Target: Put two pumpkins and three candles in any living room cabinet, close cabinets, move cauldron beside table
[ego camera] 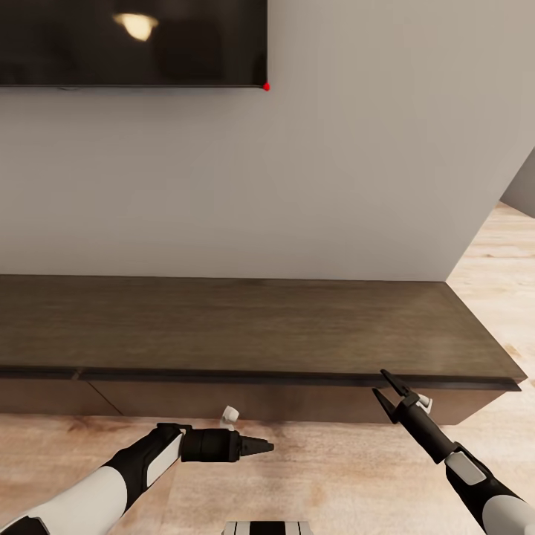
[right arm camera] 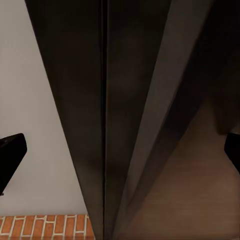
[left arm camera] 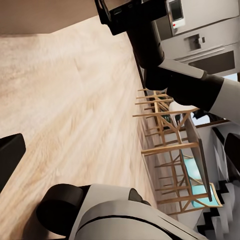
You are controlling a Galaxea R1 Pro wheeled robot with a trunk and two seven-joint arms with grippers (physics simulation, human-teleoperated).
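Note:
The cabinet (ego camera: 260,327) is a long, low, dark brown unit against the wall, and its drawer fronts (ego camera: 245,403) look flush and closed. My right gripper (ego camera: 380,386) stands open at the top front edge near the cabinet's right end. In the right wrist view, that dark edge (right arm camera: 125,125) runs between the spread fingers (right arm camera: 10,155). My left gripper (ego camera: 264,446) hangs low over the floor in front of the cabinet, pointing right. It is open and holds nothing. The pumpkins, candles and cauldron are out of view.
A dark TV (ego camera: 134,41) hangs on the wall above the cabinet. Wood floor (ego camera: 334,475) lies in front and continues past the cabinet's right end (ego camera: 498,282). In the left wrist view, wooden chairs (left arm camera: 165,145) and kitchen appliances (left arm camera: 200,40) stand beyond my right arm (left arm camera: 190,85).

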